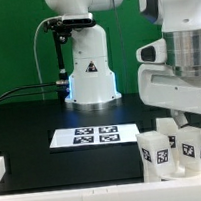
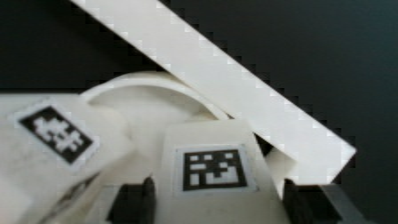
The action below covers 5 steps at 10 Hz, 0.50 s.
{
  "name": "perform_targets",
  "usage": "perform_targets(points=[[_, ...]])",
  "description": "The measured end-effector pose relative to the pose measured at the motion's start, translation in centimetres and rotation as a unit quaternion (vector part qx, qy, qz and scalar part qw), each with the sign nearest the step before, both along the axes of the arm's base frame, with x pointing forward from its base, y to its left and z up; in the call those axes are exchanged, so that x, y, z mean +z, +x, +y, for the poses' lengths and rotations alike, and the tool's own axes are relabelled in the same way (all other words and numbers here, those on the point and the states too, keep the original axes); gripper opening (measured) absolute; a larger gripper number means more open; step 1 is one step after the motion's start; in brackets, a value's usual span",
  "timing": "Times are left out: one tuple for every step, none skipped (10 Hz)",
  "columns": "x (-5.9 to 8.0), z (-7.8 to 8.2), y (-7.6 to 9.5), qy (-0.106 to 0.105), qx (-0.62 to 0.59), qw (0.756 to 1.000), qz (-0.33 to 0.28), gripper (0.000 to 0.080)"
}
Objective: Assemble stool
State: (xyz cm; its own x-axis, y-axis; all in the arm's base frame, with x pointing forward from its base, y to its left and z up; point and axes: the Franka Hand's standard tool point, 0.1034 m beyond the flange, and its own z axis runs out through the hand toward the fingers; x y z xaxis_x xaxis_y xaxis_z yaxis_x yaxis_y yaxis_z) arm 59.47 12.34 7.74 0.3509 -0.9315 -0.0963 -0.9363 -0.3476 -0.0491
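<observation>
Gripper [image 2: 210, 200] fingers stand either side of a short chunky white plastic leg [image 2: 217, 160] bearing a black-and-white square tag; the dark pads [image 2: 128, 203] flank it closely on each side, so the jaws look clamped on it rather than open, though the blurred wrist view leaves contact uncertain. That straddle suits screwing the leg into the seat, judged from the task of building the stool.

Just beyond this leg lies the round low white disc seat [image 2: 151, 95], with another tagged white leg [image 2: 54, 130] close beside it. In the exterior view the legs [image 1: 174, 146] cluster at the near right of the black table [image 1: 30, 121], packed touching or nearly so, under the arm's bulky white wrist [image 1: 181, 70]. Crowding is probably why the fingers come straight down: neighbours leave little side room.

A long white bar [image 2: 231, 75] crosses diagonally past the seat and close to one finger, an edge to clear on lifting. Centre-near lies the marker board [image 1: 87, 136], well apart from the legs. A white rail [image 1: 59, 198] borders the near edge. Left and far table stretches look free.
</observation>
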Motion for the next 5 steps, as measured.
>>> perform_targets(points=[[-0.13, 0.13, 0.07, 0.01, -0.083, 0.997, -0.002, 0.0341], [-0.25, 0.15, 0.21, 0.022, -0.173, 0.985, -0.008, 0.0339], [-0.29, -0.16, 0.21, 0.033, -0.222, 0.974, -0.014, 0.0339], [-0.29, -0.18, 0.26, 0.037, -0.246, 0.969, -0.013, 0.0339], [-0.3, -0.1, 0.25, 0.038, -0.248, 0.968, -0.012, 0.0357]])
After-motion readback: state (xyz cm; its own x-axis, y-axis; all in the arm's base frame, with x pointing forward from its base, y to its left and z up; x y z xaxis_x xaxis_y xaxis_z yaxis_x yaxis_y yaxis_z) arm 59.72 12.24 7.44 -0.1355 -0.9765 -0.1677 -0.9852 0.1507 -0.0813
